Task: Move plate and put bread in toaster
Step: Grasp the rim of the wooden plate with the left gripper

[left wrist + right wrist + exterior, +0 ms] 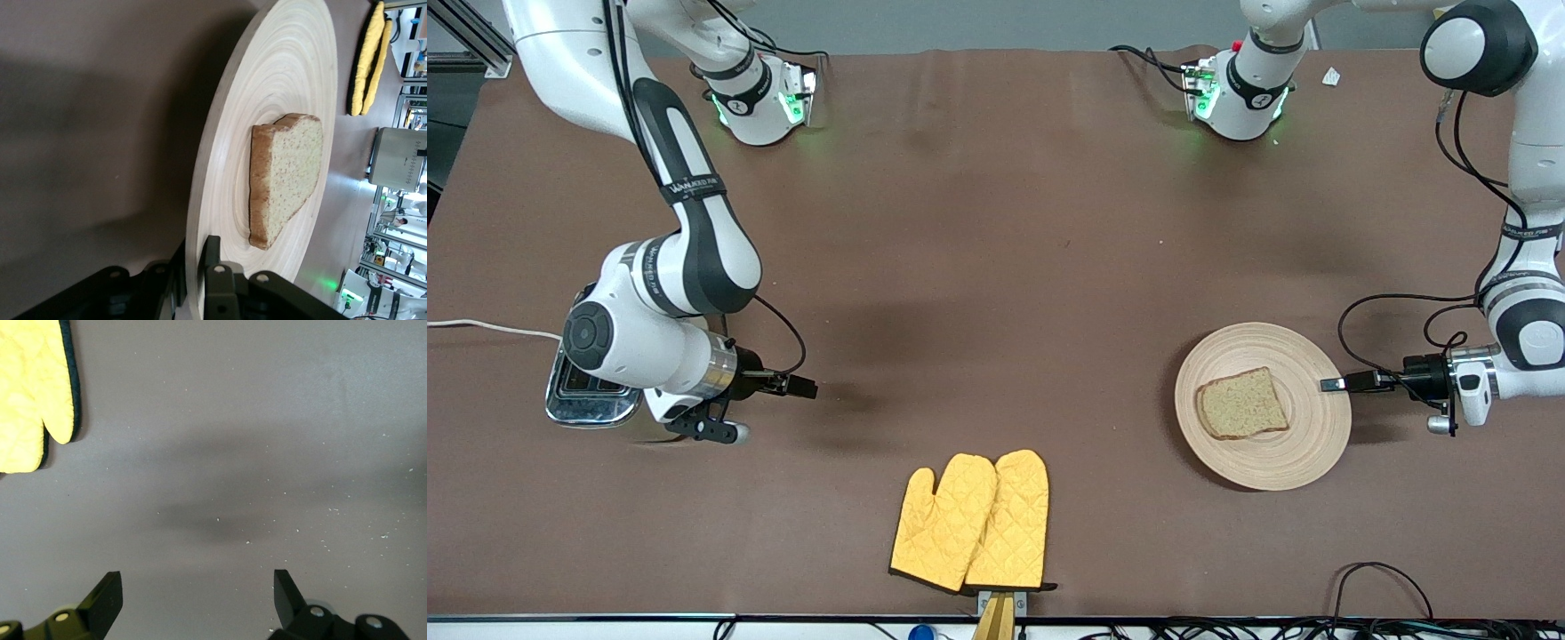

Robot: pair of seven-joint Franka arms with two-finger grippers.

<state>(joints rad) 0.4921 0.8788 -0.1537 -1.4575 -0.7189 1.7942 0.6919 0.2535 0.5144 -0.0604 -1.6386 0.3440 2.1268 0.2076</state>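
Front view gives me the left gripper [1332,385] clamped on the rim of the plate [1303,444], bread [1241,404] on it, near the left arm's table edge. Right gripper [805,387] waits spread apart beside the toaster [587,400].

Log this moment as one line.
left end effector: shut on plate rim | bread: on plate | right end effector: open, beside toaster | oven mitts: untouched
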